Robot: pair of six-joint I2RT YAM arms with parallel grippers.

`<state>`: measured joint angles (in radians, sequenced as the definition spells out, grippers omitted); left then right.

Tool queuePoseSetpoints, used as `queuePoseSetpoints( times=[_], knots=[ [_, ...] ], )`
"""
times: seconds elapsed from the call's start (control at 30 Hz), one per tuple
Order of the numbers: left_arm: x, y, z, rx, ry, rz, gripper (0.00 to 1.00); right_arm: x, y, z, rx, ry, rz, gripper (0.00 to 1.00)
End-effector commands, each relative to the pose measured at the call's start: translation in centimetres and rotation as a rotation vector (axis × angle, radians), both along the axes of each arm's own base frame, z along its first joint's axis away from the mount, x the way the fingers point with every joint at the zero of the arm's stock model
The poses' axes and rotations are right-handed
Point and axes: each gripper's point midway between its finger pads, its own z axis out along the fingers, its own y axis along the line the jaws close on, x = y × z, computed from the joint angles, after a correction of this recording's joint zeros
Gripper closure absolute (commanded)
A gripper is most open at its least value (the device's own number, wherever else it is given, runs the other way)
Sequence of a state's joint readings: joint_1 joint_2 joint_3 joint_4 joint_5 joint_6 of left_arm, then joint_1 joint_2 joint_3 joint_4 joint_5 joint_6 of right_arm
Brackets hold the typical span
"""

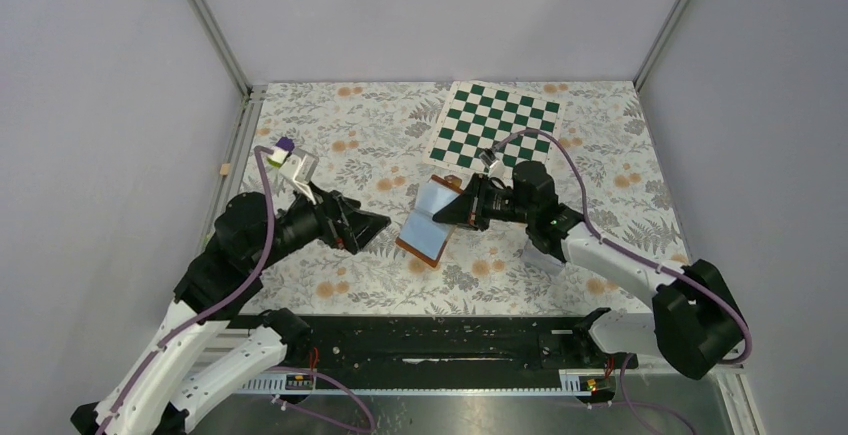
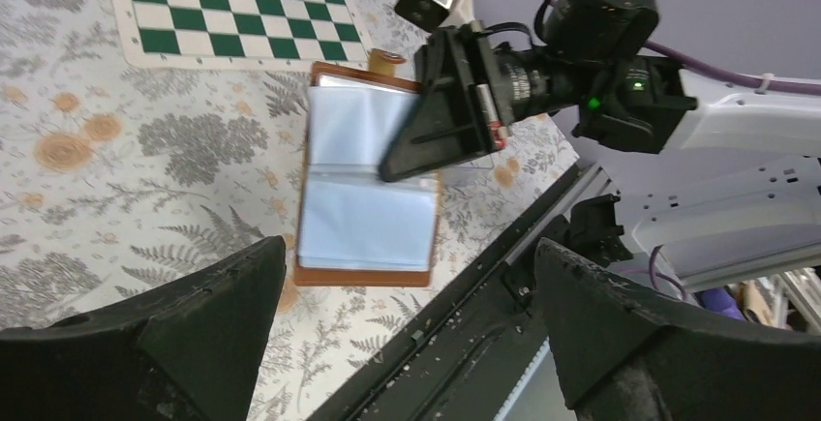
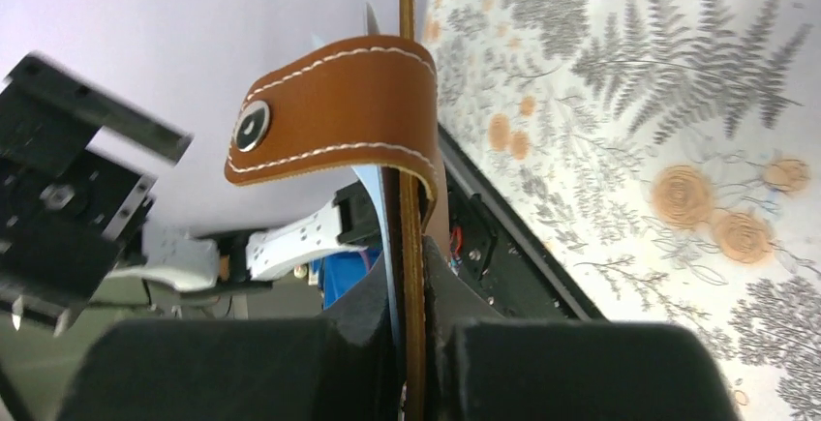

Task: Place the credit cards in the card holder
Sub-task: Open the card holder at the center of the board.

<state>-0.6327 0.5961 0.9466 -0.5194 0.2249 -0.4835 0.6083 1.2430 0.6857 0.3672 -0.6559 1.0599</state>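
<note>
The card holder, a brown leather wallet with pale blue-grey pockets, is held open in the air above the middle of the table. The whole holder is lifted, and my right gripper is shut on its right edge. In the right wrist view the leather stands pinched between the fingers, with the snap tab curling over. My left gripper hovers just left of the card holder, open, with nothing between its fingers. No credit cards show outside the holder.
A green and white chessboard mat lies at the back right. A black rail runs along the near table edge. Something pale and clear lies under the right forearm. Grey walls close in the floral table.
</note>
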Motion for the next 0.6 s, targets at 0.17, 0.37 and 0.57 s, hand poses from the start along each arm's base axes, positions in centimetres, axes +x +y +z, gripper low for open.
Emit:
queuePoseSetpoints(
  times=[0.17,0.37,0.57],
  knots=[
    [0.3,-2.5,0.6,-0.118,0.12,-0.058,0.01,3.7,-0.4,-6.6,-0.096,0.133,-0.237,1.0],
    [0.5,-3.3,-0.7,-0.152,0.156,-0.073,0.01,3.6,0.4,-11.1,-0.172,0.2,-0.264,1.0],
    [0.7,-3.4,-2.3,-0.13,0.201,-0.06,0.02,3.5,1.4,-13.4,-0.19,0.244,-0.28,0.83]
  ],
)
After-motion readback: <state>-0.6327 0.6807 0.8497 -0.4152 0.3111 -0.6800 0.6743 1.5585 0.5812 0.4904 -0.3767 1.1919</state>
